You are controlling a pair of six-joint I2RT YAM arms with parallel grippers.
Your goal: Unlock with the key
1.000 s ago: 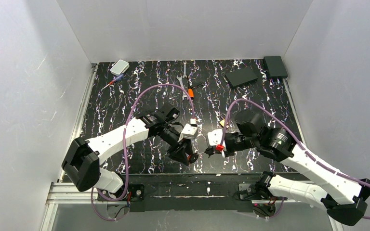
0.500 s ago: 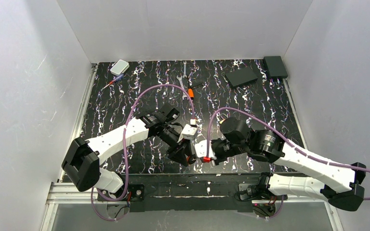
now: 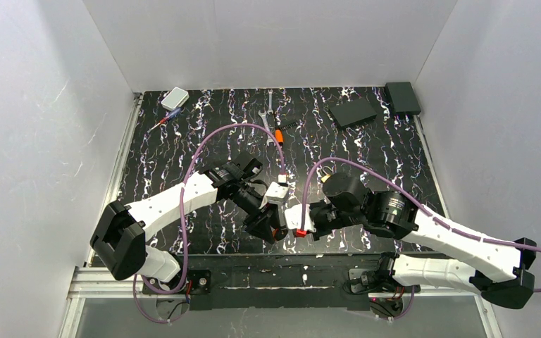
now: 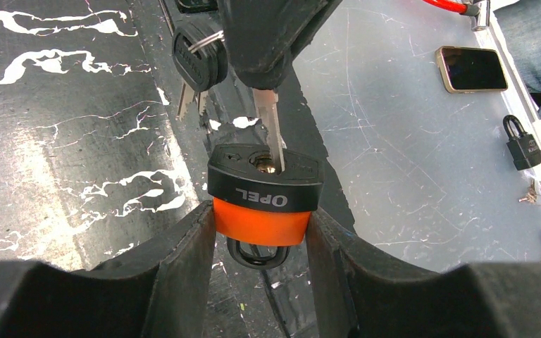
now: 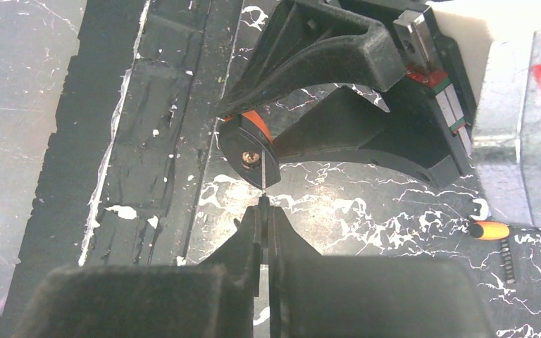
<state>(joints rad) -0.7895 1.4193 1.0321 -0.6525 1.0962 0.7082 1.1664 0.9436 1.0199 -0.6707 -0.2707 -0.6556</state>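
Left fingers (image 4: 190, 253) are clamping the orange padlock (image 4: 264, 190) by its sides, with the black cap facing the left wrist camera and the shackle pointing away. Right fingers (image 5: 253, 236) are pinching shut on the head of the key (image 4: 271, 130), sitting at 12 o'clock of the padlock in the left wrist view. Blade tip is resting right at the keyhole in the cap, and most of the blade is showing outside. Spare keys (image 4: 197, 60) are dangling on the ring at 10 o'clock of the blade. All of this is sitting near the 6 o'clock edge of the worktop (image 3: 183, 141), between the arm bases.
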